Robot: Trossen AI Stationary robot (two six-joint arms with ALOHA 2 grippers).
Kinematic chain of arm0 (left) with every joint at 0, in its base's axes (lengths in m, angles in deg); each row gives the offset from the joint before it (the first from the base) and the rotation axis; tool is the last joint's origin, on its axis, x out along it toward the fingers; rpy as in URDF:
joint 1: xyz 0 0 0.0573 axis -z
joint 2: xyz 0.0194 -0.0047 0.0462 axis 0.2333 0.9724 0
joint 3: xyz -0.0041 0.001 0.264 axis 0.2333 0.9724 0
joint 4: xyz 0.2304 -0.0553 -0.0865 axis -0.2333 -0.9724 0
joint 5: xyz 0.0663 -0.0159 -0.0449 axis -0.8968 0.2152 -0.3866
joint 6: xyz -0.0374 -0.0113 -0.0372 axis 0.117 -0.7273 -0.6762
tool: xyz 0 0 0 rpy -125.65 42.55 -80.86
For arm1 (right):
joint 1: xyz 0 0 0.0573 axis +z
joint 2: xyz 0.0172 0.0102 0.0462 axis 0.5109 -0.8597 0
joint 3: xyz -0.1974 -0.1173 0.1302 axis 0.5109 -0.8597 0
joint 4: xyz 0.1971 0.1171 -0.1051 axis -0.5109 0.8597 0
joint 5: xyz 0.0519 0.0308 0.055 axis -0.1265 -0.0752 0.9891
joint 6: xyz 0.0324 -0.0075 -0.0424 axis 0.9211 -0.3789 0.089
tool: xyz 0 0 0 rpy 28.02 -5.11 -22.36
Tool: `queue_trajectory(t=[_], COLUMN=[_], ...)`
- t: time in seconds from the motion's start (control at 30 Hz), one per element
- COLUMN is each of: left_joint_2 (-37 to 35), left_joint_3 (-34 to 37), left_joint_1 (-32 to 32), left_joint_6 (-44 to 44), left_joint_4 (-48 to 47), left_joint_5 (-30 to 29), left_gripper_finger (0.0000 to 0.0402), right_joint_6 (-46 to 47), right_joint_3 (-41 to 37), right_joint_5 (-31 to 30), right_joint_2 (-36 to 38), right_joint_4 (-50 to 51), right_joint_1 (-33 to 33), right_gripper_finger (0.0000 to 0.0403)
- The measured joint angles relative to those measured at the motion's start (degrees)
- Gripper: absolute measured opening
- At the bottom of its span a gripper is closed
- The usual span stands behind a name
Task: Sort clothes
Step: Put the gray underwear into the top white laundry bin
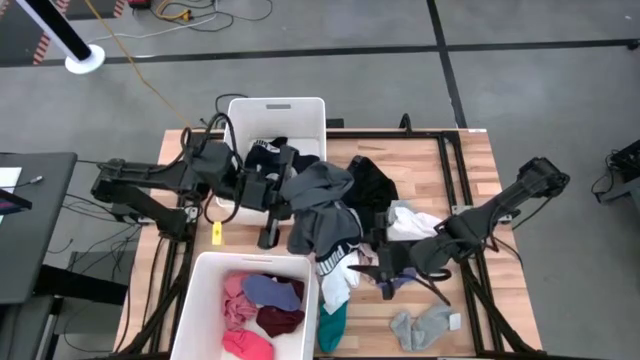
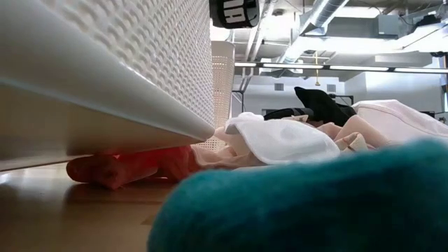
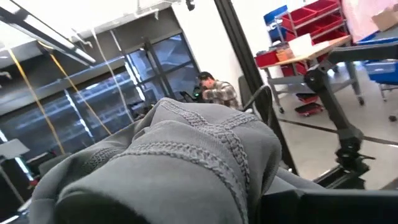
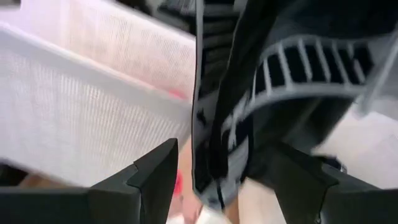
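— While I stood by the table, from above, the left gripper (image 1: pixel 268 192) was clamped on a grey garment (image 1: pixel 318 195) that draped from it toward the pile of clothes (image 1: pixel 365 225) at mid-table. It hung just beside the far bin (image 1: pixel 315 112), which already held dark things.

— And the right one?

— The right gripper (image 1: pixel 385 270) hung well above the pile's near edge, fingers spread apart, nothing held. The near bin (image 1: pixel 200 280) had the pink, maroon and blue pieces (a grey sock (image 1: pixel 422 322) lay apart, nearer the right arm).

— From table height?

— Mostly a bin wall (image 2: pixel 126 63), a teal piece (image 2: pixel 315 203) up close, white and pink cloth behind. No gripper that I could place.

— The left wrist?

— Grey ribbed fabric (image 3: pixel 180 162) filled it, bunched over the fingers; a person sat far off in the room.

— The right wrist?

— Its open fingers (image 4: pixel 155 174) flanked a black-and-white striped garment (image 4: pixel 249 106) directly ahead, hanging lengthwise between them, bin mesh (image 4: pixel 81 124) beside it. I judged the right arm much the nearer to it; closing would take it across its narrow way.
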Motion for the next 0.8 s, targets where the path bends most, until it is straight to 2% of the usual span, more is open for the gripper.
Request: queue_trajectory(t=[0.27, 0.4, 0.8], left_joint_2=[0.0, 0.0, 0.1], left_joint_3=[0.0, 0.0, 0.0], left_joint_1=[-2.2, -2.9, -3.2], left_joint_6=[0.3, 0.4, -2.0], left_joint_4=[2.5, 3.1, 2.2], left_joint_5=[-0.1, -0.1, 0.2], left_gripper_finger=[0.0002, 0.0002, 0.0002], right_joint_6=[-2.9, -4.9, -12.3], right_joint_3=[-3.4, -4.0, -4.0], right_joint_5=[1.1, 2.8, 2.9], right_joint_2=[-1.3, -3.6, -10.2], right_joint_4=[-12.3, -18.4, -40.3], right_joint_1=[-3.7, -5.8, -10.7], right_gripper_finger=[0.0255, 0.0255, 0.0255])
